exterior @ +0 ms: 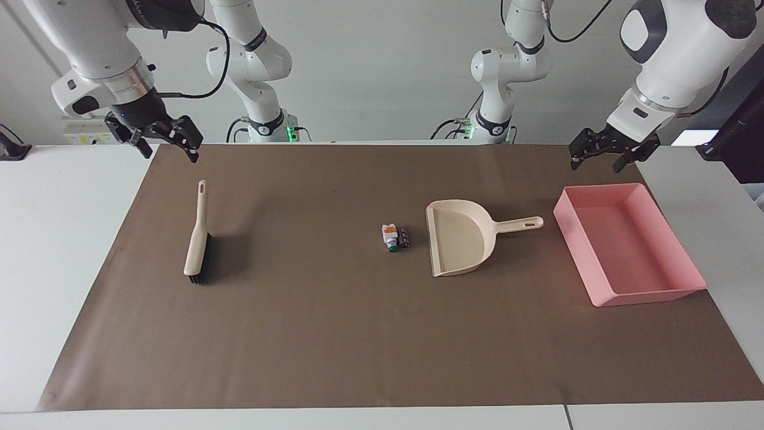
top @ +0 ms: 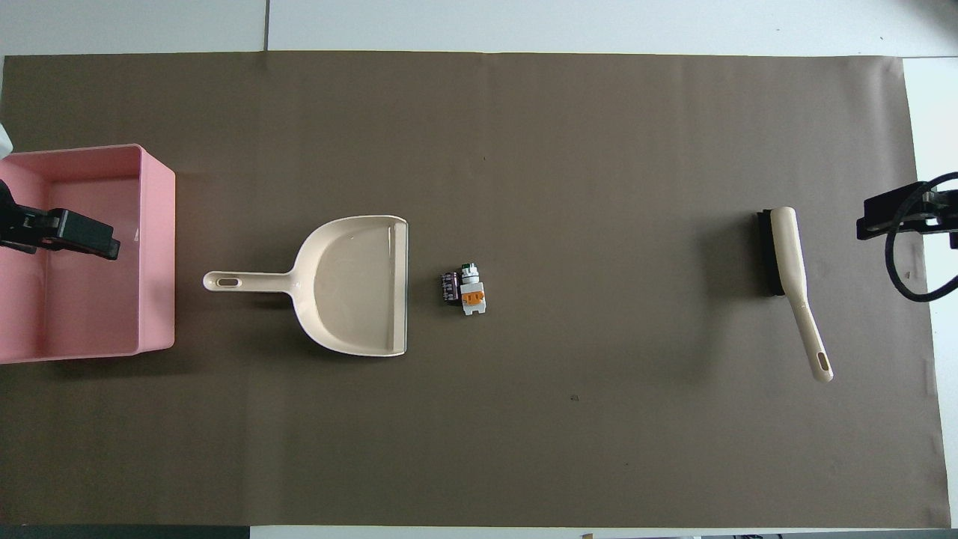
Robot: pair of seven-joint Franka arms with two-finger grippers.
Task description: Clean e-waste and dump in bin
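Note:
The e-waste lies mid-mat: a white bit with orange and green marks [exterior: 390, 235] [top: 472, 293] touching a dark cylindrical bit [exterior: 404, 237] [top: 450, 287]. Both lie just off the open lip of the beige dustpan [exterior: 459, 239] [top: 352, 284]. The pink bin [exterior: 650, 294] [top: 157, 254] stands at the left arm's end of the mat, with nothing in it. My left gripper [exterior: 597, 162] [top: 67, 232] hangs open and empty over the bin. My right gripper [exterior: 170, 154] [top: 894, 213] hangs open and empty above the mat at the right arm's end.
A beige hand brush with black bristles [exterior: 198, 239] [top: 786, 254] lies at the right arm's end of the mat, its handle pointing toward the robots. The dustpan's handle points toward the bin. A brown paper mat [exterior: 358, 334] covers the white table.

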